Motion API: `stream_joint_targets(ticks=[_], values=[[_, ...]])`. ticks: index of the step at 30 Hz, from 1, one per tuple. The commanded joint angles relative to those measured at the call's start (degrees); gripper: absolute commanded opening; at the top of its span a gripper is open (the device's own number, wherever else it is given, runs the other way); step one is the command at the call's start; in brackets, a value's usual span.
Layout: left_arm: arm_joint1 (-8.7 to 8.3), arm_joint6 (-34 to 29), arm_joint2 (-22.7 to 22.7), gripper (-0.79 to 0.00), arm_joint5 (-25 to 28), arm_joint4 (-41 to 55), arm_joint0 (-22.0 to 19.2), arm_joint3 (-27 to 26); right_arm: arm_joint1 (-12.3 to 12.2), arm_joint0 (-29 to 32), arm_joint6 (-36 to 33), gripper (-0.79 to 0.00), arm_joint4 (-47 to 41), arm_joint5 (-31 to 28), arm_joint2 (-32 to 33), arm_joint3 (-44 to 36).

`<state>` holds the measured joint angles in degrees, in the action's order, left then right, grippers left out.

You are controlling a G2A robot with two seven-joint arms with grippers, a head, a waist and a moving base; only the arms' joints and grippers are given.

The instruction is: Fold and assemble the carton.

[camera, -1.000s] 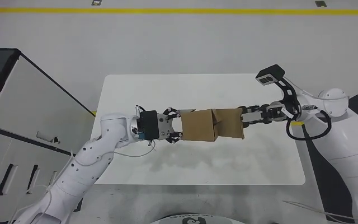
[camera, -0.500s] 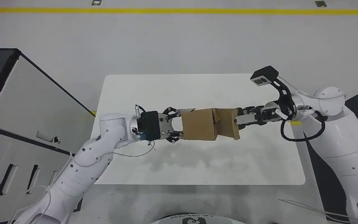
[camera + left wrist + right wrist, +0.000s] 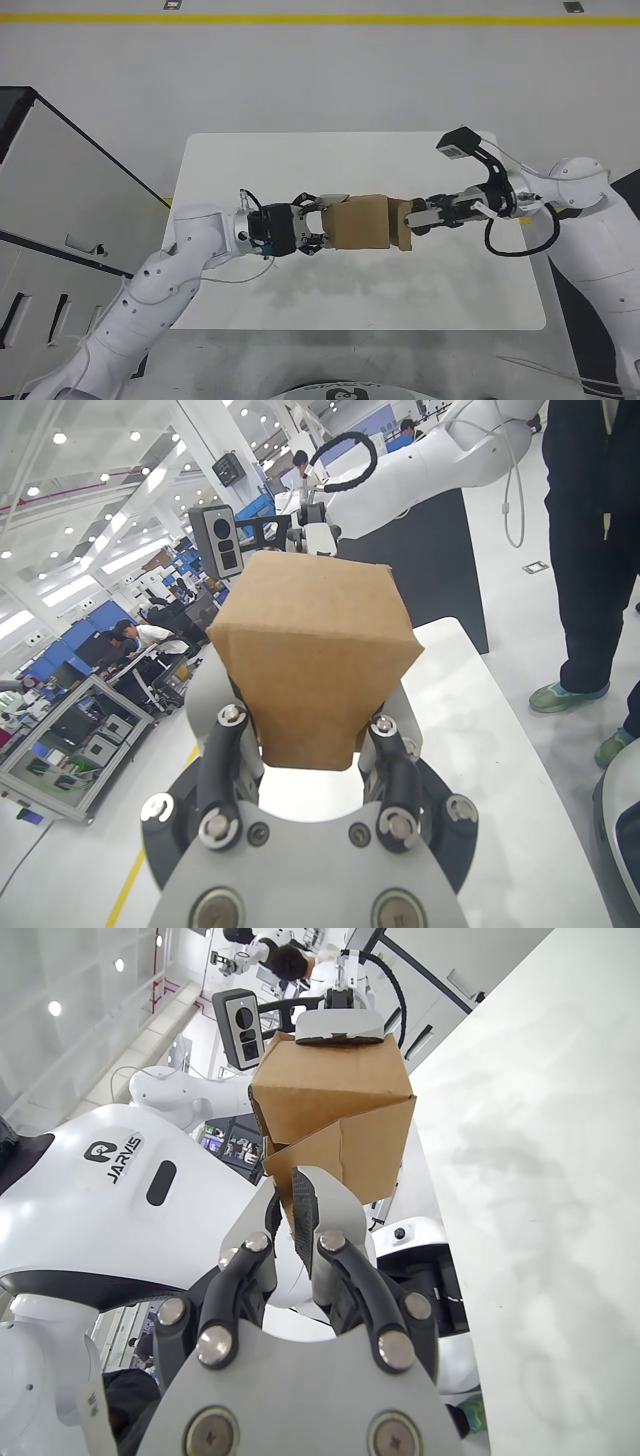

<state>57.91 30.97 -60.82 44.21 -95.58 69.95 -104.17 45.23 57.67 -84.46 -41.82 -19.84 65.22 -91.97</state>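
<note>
Since a second ago my right claw has driven inward toward my left one, folding the end flap of the carton in, so the brown box looks shorter from above. That right claw is pinched on the flap's edge, with cardboard caught between its ribbed pads. My left claw clamps the opposite end, a finger pressed against each side of the box. Between the two claws the carton lies lengthwise, held over the middle of the white table, with my arms meeting it from opposite sides.
</note>
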Motion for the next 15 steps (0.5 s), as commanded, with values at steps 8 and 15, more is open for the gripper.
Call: stream_joint_targets(ticks=[8,15], values=[[-0.24,-1.29,-0.38,-0.785,-0.27,-1.07,0.59,-1.13,0.31,-0.37,0.62,-0.785,-0.56,-0.62,-0.85,0.97],[-0.43,-2.06,-0.43,-0.785,-0.05,-2.34,0.77,-1.64,0.55,-0.53,0.53,-0.754,-1.20,-0.53,-1.11,1.67]])
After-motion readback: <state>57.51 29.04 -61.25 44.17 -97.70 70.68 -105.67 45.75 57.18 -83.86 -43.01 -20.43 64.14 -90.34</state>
